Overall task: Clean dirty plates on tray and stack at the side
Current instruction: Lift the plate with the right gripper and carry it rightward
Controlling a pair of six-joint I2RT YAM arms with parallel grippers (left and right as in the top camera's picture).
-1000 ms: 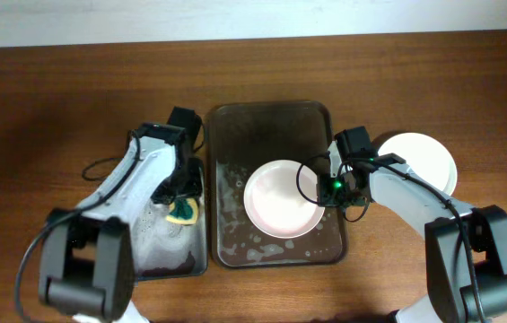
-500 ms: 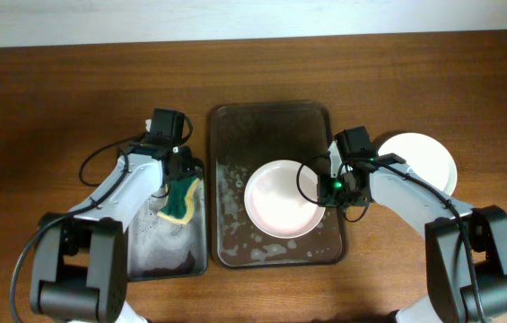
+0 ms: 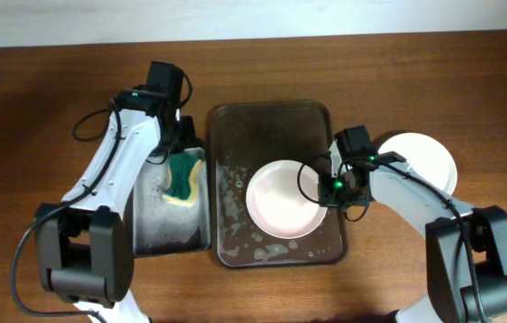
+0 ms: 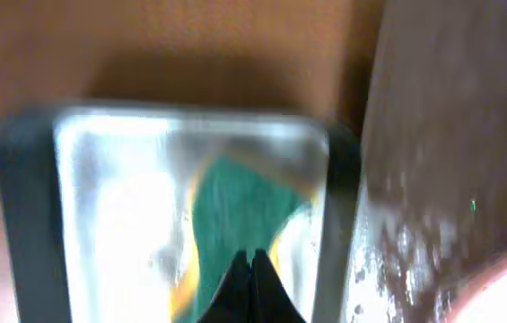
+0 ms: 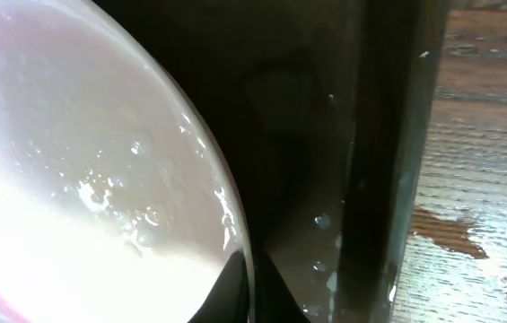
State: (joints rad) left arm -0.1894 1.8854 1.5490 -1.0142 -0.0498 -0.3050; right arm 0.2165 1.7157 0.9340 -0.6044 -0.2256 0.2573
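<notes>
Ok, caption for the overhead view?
Left tool hovers empty over sponge in black tray; right tool pinches rim of pinkish plate on soapy brown tray, white plate set aside.

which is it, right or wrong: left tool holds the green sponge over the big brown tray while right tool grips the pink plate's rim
Wrong: the overhead view shows the left tool empty above the green sponge in the small black tray, not the big brown tray. The right tool grips the rim of the pink plate.

a pinkish-white plate point(image 3: 280, 199) lies flat in the wet dark brown tray point(image 3: 266, 121), a white plate point(image 3: 423, 157) just right of it.
</notes>
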